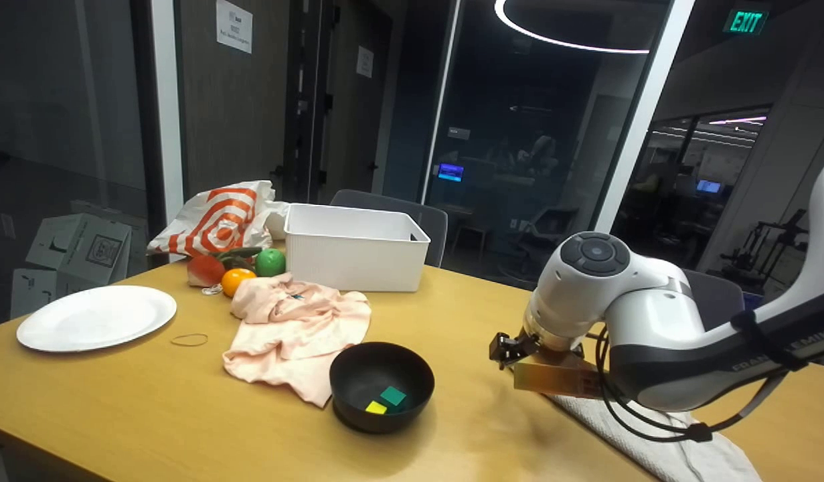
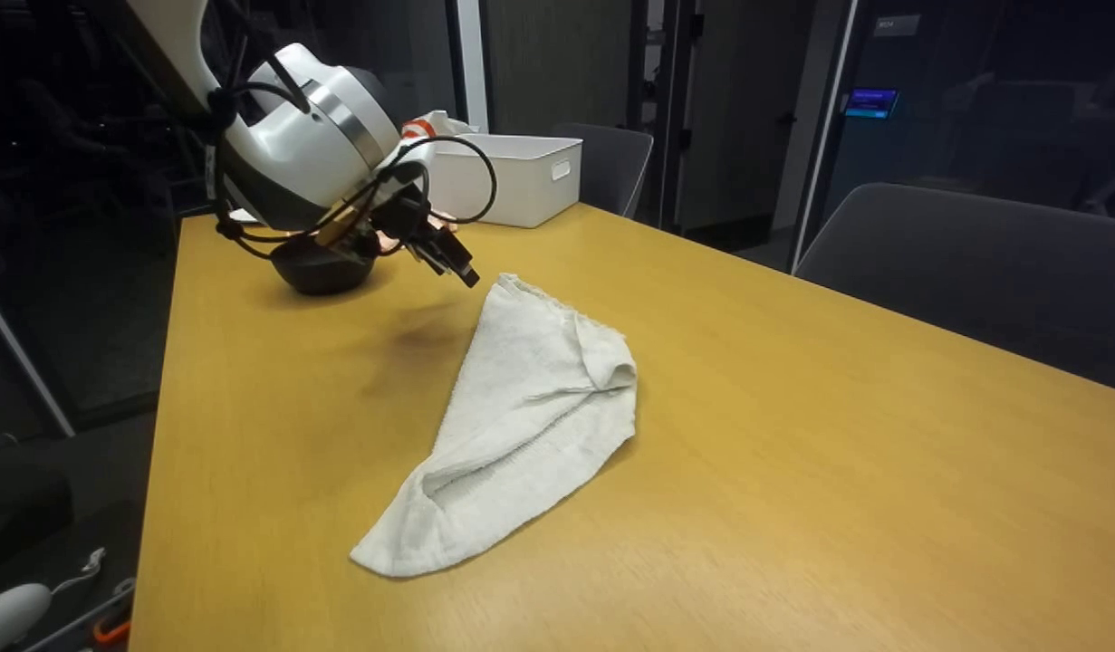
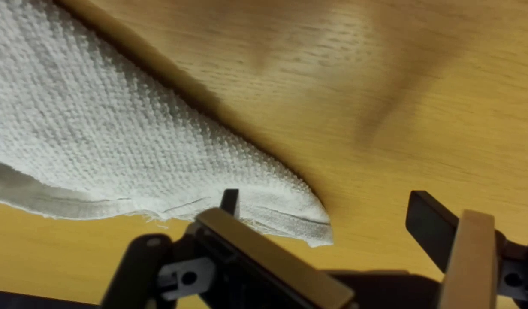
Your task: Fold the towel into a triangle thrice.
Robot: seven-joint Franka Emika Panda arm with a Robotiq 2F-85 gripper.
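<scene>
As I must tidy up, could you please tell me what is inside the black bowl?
The black bowl holds a green piece and a yellow piece; anything beneath them or behind its near side is hidden.

I'm seeing towel [image 2: 539,353] lying on table [image 2: 792,471], gripper [image 3: 324,200] hanging near one tip. In an exterior view I'm reading left to right: plate [image 1: 97,318], cloth [image 1: 298,328], bowl [image 1: 365,376], towel. Behind cloth, bin [image 1: 355,264] is standing, bag [image 1: 217,217] sitting left of it. In bowl, two pieces [image 1: 393,395] are lying.

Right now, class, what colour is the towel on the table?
The towel is white, seen best in an exterior view.
</scene>
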